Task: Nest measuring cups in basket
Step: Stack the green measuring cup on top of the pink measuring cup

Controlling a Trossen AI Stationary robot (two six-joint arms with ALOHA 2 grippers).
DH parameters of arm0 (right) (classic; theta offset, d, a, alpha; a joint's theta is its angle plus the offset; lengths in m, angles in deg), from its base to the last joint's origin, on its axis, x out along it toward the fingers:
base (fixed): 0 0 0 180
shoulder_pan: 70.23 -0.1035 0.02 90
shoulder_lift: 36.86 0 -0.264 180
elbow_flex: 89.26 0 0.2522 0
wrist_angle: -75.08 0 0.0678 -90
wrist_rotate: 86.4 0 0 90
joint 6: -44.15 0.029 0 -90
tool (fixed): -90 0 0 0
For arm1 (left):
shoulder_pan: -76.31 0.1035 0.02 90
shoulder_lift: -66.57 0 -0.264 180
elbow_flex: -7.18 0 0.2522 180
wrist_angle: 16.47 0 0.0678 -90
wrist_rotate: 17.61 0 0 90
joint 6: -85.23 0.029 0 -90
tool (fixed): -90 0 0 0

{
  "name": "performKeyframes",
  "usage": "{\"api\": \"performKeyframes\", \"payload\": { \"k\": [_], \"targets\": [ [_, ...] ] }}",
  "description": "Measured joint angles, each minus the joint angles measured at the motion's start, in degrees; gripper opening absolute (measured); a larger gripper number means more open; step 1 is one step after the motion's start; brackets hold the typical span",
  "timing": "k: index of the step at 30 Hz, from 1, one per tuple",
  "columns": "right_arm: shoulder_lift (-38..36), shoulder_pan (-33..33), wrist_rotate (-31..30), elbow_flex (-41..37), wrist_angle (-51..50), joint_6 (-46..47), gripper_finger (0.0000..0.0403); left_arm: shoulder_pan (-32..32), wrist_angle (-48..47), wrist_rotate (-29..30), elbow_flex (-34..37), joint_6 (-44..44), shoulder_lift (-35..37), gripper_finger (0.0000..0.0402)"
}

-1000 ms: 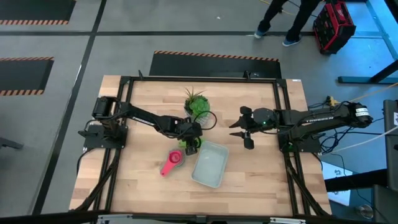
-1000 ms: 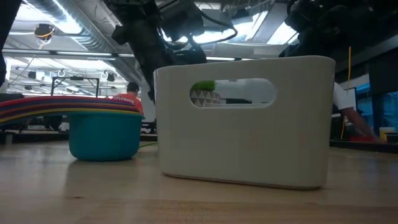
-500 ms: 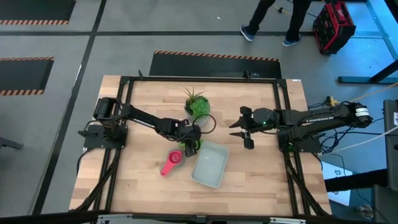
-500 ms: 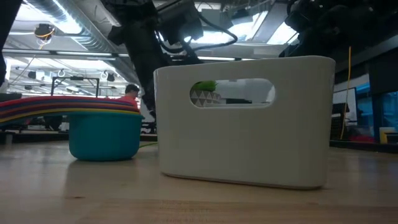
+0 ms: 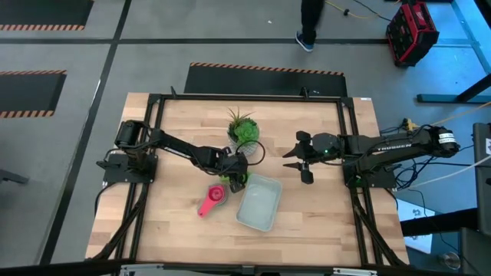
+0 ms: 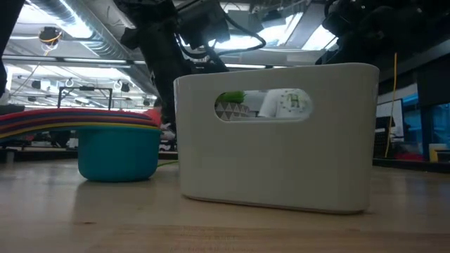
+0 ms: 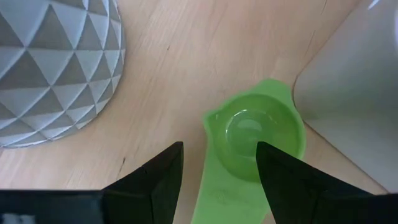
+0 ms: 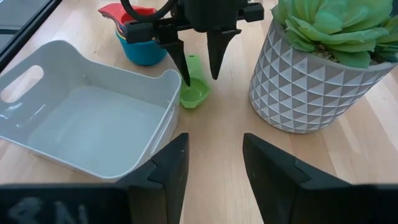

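Observation:
A small green measuring cup (image 7: pixel 258 134) stands upright on the wood between the pale basket (image 8: pixel 155 112) and the plant pot. My left gripper (image 8: pixel 200 78) points down over it, open. Its two fingers stand on either side of the cup's flat handle (image 7: pixel 214 193), and no touch shows. A stack of nested measuring cups (image 5: pixel 213 198), pink on top and teal at the bottom (image 6: pixel 116 151), sits on the table left of the basket (image 5: pixel 265 218). My right gripper (image 5: pixel 298 162) hangs open above the table, right of the plant, with nothing between its fingers.
A white, triangle-patterned pot with a green succulent (image 8: pixel 311 74) stands just beyond the green cup, close to my left gripper. The basket's near wall (image 6: pixel 281 161) fills the low view. Bare wood lies toward the table's near edge.
My left gripper has rolled a little about its own pointing line while staying over the green cup. The cup, the stack and the basket have kept their places.

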Motion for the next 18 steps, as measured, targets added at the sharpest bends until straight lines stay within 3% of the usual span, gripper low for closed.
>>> {"api": "performKeyframes", "payload": {
  "k": [18],
  "targets": [
    [0.0,0.0,0.0,0.0,-0.5,0.0,0.0156,0.0,-1.0,-0.6,-0.1,-2.9,-1.5,0.0109]
  ]
}}
